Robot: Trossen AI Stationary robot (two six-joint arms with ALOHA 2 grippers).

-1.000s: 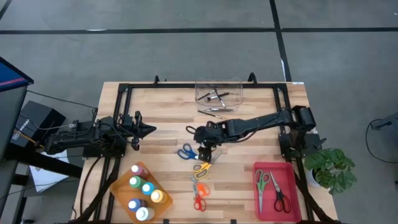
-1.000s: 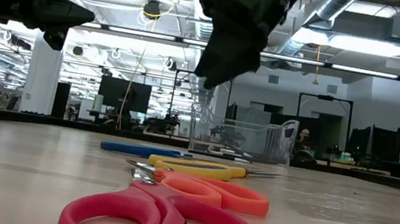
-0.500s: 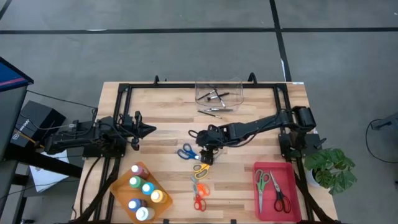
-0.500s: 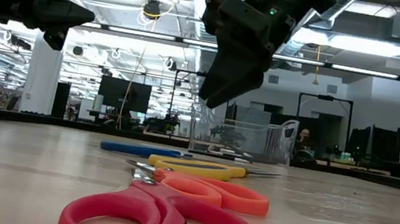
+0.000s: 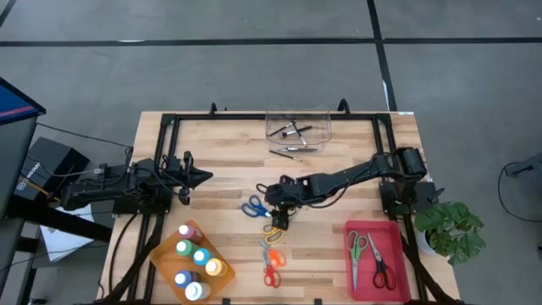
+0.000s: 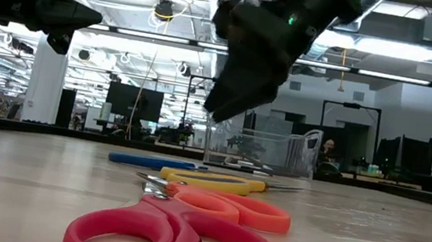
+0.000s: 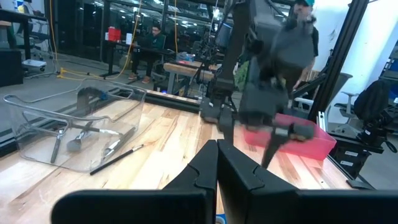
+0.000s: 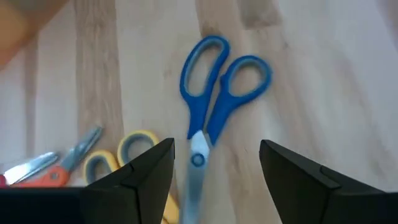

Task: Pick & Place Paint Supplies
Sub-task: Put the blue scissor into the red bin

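Several scissors lie flat on the wooden table: blue (image 5: 253, 207), yellow (image 5: 273, 229), orange (image 5: 271, 253) and red (image 5: 271, 275). My right gripper (image 5: 279, 215) hovers open above the blue pair and touches nothing. In the right wrist view my right gripper (image 8: 214, 168) has its fingers on either side of the blue scissors' pivot (image 8: 198, 158), with the handles (image 8: 221, 74) beyond. Paint bottles (image 5: 194, 263) stand in an orange tray. Brushes (image 5: 292, 152) lie on the table near a clear bin (image 5: 296, 125). My left gripper (image 5: 203, 176) waits shut at the left, above the table.
A red tray (image 5: 398, 263) at the near right holds two more scissors (image 5: 369, 258). The clear bin at the far edge holds brushes. A black frame (image 5: 166, 161) runs along the table's sides. A potted plant (image 5: 453, 229) stands beyond the right edge.
My right gripper has come down and a little toward the table's near edge, over the blue and yellow scissors, and has stayed open. The scissors lie where they were.
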